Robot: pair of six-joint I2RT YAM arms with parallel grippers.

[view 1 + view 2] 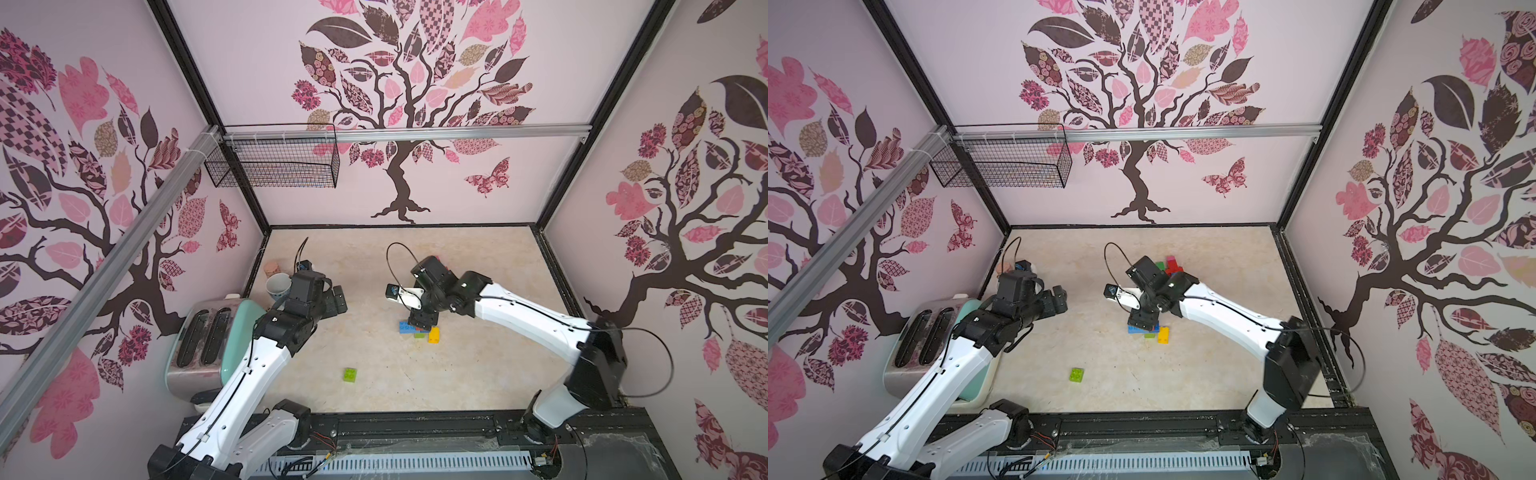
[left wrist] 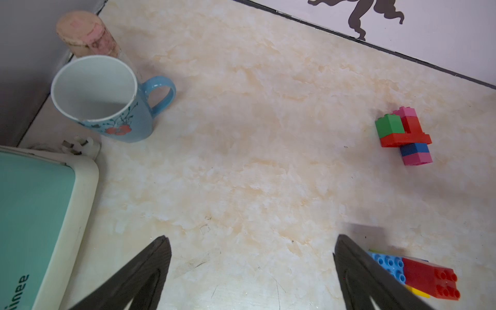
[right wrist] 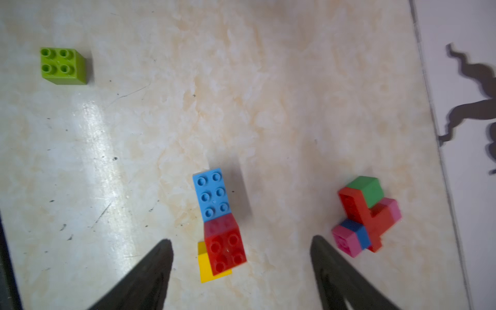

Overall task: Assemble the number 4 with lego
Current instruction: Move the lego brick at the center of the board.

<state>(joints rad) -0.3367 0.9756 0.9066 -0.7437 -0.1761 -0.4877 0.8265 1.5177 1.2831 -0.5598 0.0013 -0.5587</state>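
right gripper (image 3: 240, 239) is shown wide open and holding nothing, its fingers spread either side of a red brick (image 3: 225, 249) without touching it. the red brick is stacked on the end of a long blue brick (image 3: 212, 193), and a yellow brick (image 3: 205, 272) is partly hidden under it. near by, a cluster (image 3: 365, 214) of red, green, pink and blue bricks is seen lying on its side. a lime brick (image 3: 63, 65) is set well apart on the table (image 3: 268, 80). left gripper (image 2: 251, 236) is also open and empty, over bare table, well apart from a mug (image 2: 107, 107).

the step is judged to be letting go of the red brick. a straight upward lift is advised, so that no finger catches the brick and the stack is not dragged. the seating is best checked before the lime brick is fetched.
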